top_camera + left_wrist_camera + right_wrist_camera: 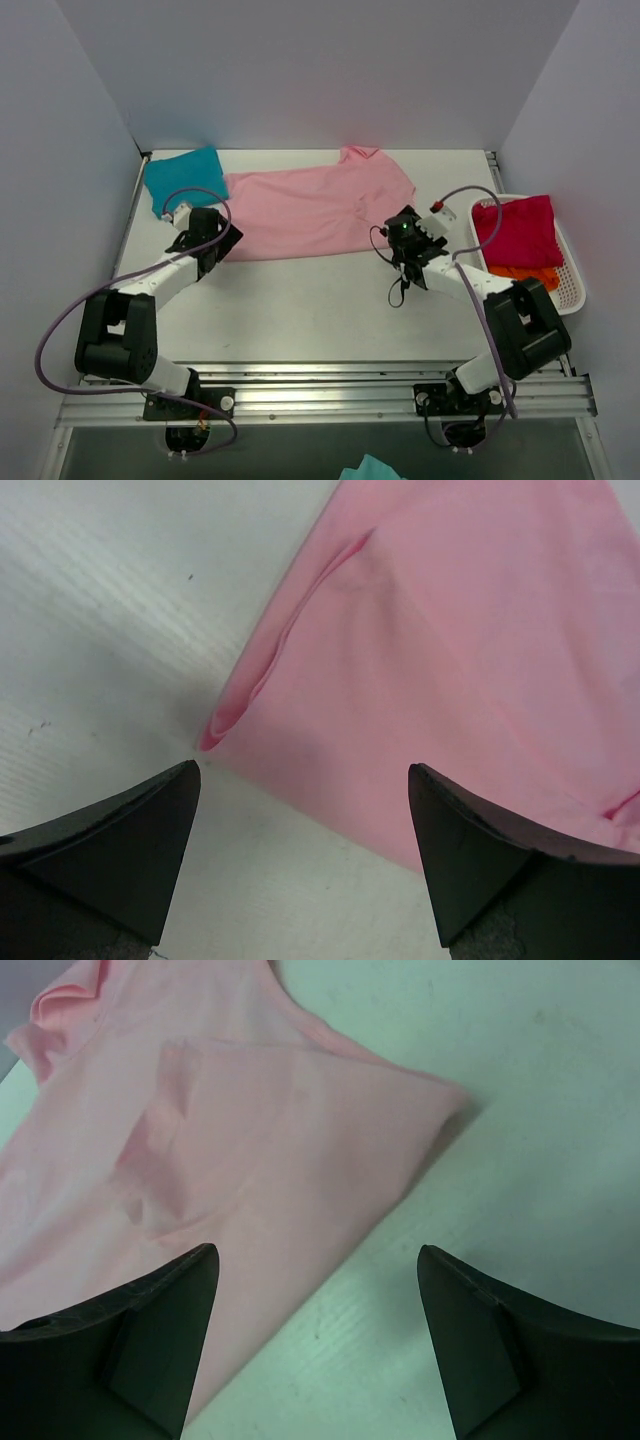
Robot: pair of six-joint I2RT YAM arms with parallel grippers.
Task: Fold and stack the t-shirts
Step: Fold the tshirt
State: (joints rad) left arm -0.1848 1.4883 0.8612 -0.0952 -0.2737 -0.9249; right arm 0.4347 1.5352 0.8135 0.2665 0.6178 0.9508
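The rail (320, 395) at the near edge carries the bases of the 2 arms, left (115, 345) and right (525, 335).

The white table (300, 310) fills the space beyond. The pink tee (310, 210) is the biggest thing on it, spread flat across the far middle, with 1 sleeve reaching the far edge. The white basket (572, 270) sits at the right edge of the table, beside the right arm. The teal tee (185, 178) lies folded in the far-left corner, its right edge touching the pink tee. The magenta tee (518, 232) is heaped in the basket, and the orange tee (527, 273) shows from under its near side.

The left gripper (222, 240) hangs at the pink tee's near-left corner. In its wrist view the 2 fingers (110, 840) stand wide apart and grip nothing. The cloth's folded corner lies between them, just ahead of the tips. They do not touch the table.

The right gripper (392, 235) is at the tee's near-right edge. Its fingers (150, 1330) are also spread and hold nothing. The left one is over pink cloth and the right one over bare table, with a folded-over flap of the tee ahead.
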